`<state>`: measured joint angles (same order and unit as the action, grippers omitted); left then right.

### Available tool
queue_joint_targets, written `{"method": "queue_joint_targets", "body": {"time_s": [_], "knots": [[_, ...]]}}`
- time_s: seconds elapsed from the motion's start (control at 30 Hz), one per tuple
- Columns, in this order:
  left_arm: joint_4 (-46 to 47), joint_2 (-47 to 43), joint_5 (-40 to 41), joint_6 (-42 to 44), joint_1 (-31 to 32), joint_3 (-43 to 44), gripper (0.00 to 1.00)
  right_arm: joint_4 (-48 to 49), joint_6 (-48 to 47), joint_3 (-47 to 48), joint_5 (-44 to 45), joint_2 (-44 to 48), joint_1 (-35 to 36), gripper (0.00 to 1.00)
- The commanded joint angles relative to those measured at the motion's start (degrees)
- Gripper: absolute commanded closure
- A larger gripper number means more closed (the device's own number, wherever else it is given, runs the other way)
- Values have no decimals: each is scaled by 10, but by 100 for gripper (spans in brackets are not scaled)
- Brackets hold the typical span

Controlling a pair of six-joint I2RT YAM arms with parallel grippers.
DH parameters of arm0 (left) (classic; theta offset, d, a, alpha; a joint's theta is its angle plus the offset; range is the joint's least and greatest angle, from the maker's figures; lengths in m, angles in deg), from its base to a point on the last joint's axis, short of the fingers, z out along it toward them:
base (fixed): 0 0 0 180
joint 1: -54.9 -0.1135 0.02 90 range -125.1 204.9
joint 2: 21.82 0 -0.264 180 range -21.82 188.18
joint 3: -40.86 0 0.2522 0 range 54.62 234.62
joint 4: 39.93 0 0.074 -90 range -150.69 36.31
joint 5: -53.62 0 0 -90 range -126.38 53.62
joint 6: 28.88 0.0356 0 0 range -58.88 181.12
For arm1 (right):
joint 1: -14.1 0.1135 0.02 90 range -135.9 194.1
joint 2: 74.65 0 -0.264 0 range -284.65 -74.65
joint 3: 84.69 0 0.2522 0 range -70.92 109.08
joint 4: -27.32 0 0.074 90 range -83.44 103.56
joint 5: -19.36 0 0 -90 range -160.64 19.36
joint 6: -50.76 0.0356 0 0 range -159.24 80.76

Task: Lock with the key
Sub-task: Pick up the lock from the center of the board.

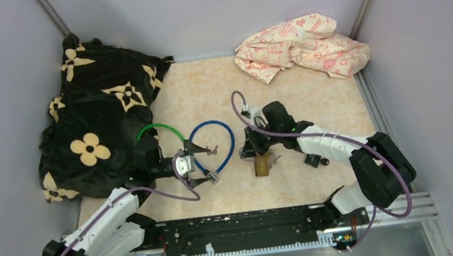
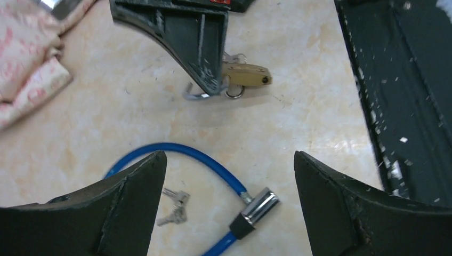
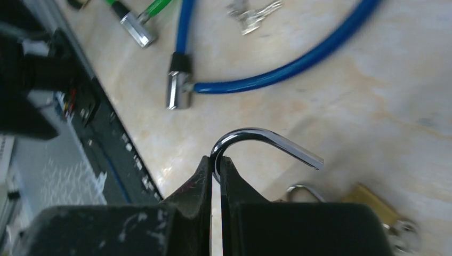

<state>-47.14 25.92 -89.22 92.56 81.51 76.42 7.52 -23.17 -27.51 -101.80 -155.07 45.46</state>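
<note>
While your right jaws pinch only the shackle (image 3: 282,143), left jaws gaping empty, the padlock (image 2: 248,74) could twist free.

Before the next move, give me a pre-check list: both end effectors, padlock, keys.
1. Right end effector shut on the shackle bend: ok.
2. Shackle latched: not ok, its free end is bare.
3. Left end effector open and empty: ok.
4. Keys in reach: ok, loose on the table beside the blue cable lock, below the left end effector.
5. Key in the brass padlock: cannot tell.
</note>
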Motion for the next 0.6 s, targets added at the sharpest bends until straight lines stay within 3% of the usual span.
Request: {"method": "queue_joint_targets", "body": {"time_s": [0.0, 0.17, 0.33, 0.57], "knots": [[-52, 66, -116, 329, 9, 48, 6, 108, -56, -3, -128, 29, 69, 100], [-132, 75, -97, 439, 29, 55, 9, 124, -96, 20, -186, 7, 105, 100], [-168, 80, -84, 478, 42, 62, 20, 98, -141, 48, -213, -36, 135, 100], [-186, 99, -94, 529, 54, 60, 25, 79, -158, 86, -216, -58, 156, 100]]}}
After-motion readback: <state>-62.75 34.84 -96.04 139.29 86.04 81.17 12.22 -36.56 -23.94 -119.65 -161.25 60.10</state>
